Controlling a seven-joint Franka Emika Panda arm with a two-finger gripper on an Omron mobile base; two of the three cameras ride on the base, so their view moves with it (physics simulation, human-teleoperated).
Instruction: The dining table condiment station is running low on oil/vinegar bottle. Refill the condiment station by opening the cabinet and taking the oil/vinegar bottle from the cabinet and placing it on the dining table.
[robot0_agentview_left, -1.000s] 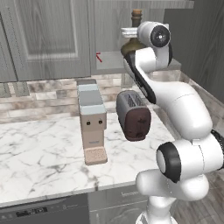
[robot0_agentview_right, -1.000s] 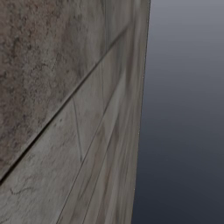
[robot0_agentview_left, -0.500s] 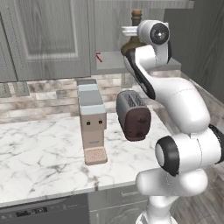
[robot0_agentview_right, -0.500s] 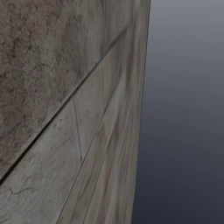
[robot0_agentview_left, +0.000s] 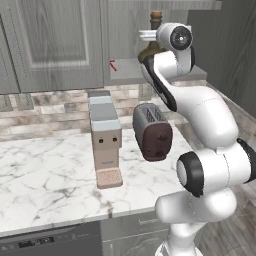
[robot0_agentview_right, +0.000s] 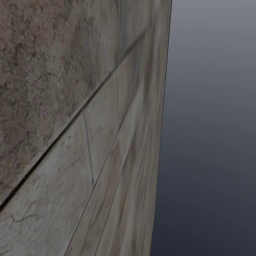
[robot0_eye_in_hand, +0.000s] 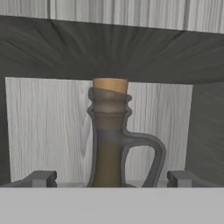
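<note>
The oil/vinegar bottle stands straight ahead of the pincer, centred between its two dark fingertips, which stand wide apart with nothing between them but the bottle's lower neck further in. The bottle is dark olive-brown glass with a ribbed collar, a tan cork stopper on top and a thin looped handle curving off to one side of the neck; its belly is cut off below. It sits inside the open cabinet, a grey wood-grain box with a dark shelf just above the cork and a pale grained back wall behind.

From the left base view the bottle peeks out behind the white arm's wrist, cork uppermost. Below the pincer, on the white grey-veined marble counter, stand a boxy grey and tan coffee machine and a rounded dark maroon toaster, near each other. A closed recessed-panel cabinet door lies off to the side of the wrist.
</note>
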